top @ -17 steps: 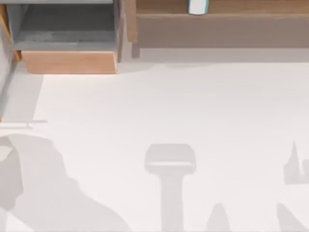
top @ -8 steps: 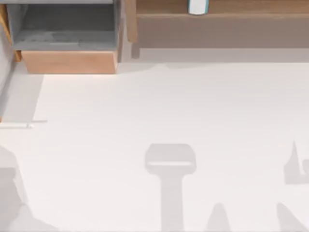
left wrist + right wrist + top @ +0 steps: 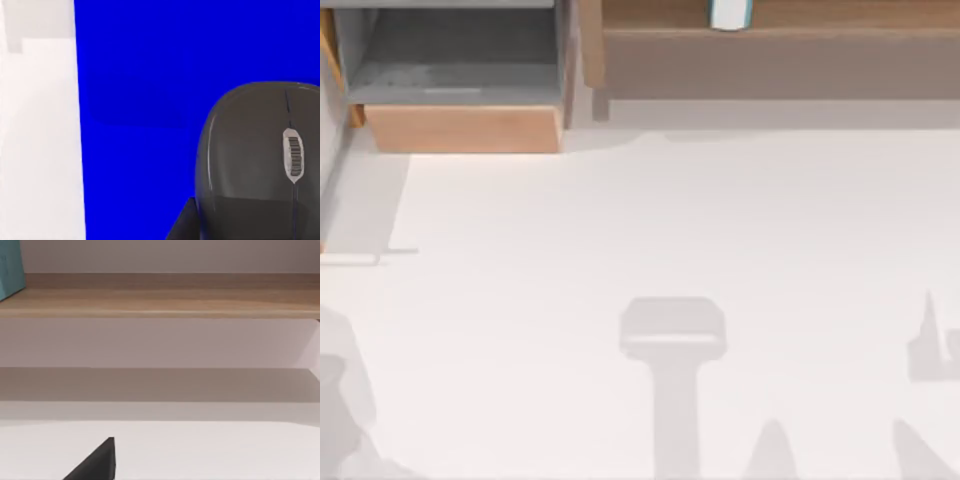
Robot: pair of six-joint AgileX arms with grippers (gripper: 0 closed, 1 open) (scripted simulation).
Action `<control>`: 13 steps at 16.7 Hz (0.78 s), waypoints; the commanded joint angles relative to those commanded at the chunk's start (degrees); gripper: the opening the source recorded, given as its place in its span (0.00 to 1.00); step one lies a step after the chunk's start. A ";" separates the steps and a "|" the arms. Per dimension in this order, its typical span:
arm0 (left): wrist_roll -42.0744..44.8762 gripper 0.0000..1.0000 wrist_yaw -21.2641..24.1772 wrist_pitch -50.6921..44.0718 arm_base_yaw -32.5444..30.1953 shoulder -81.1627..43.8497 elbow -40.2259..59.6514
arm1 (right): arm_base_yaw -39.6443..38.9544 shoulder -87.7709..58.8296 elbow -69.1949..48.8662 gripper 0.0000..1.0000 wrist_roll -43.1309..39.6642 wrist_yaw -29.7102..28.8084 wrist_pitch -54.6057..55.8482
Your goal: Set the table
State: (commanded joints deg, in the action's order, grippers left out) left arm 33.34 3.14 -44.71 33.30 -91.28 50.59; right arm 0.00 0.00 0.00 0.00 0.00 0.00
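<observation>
Top view: the table spreads white and bare across the frame, open room throughout; a light-wood drawer stands open at far left, a long shelf at far right. Left wrist view: a grey mouse lies on a blue mat — mat edge straight beside white tabletop; grip state cannot be told. Right wrist view: one dark fingertip over the table facing the shelf — opening cannot be told.

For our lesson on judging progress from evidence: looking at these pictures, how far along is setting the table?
Nothing looks done: from above, the white table carries nothing but shadows, the drawer stands open, and a small white and blue item stands on the shelf. In hand: the left wrist camera sits over a dark mouse lying on a blue mat. Laying items out on the table remains.
</observation>
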 joint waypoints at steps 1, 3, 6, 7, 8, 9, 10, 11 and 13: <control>0.00 0.00 0.00 0.00 0.00 0.00 0.00 | 0.00 0.00 0.00 1.00 0.00 0.00 0.00; 0.00 0.00 0.02 0.10 0.01 0.25 0.23 | 0.00 0.00 0.00 1.00 0.00 0.00 0.00; 0.00 0.00 0.05 0.41 0.03 0.80 0.72 | 0.00 0.00 0.00 1.00 0.00 0.00 0.00; -0.01 0.00 0.05 0.55 0.04 1.01 0.91 | 0.00 0.00 0.00 1.00 0.00 0.00 0.00; -0.01 0.00 0.06 0.71 0.05 1.23 1.09 | 0.00 0.00 0.00 1.00 0.00 0.00 0.00; -0.01 0.00 0.06 0.88 0.06 1.45 1.29 | 0.00 0.00 0.00 1.00 0.00 0.00 0.00; -0.02 0.00 0.07 1.06 0.08 1.68 1.48 | 0.00 0.00 0.00 1.00 0.00 0.00 0.00; -0.02 0.00 0.07 1.24 0.09 1.89 1.67 | 0.00 0.00 0.00 1.00 0.00 0.00 0.00; -0.03 0.00 0.07 1.62 0.11 2.29 2.03 | 0.00 0.00 0.00 1.00 0.00 0.00 0.00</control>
State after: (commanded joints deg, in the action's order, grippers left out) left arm 33.31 3.21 -43.09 33.41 -89.00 52.62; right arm 0.00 0.00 0.00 0.00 0.00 0.00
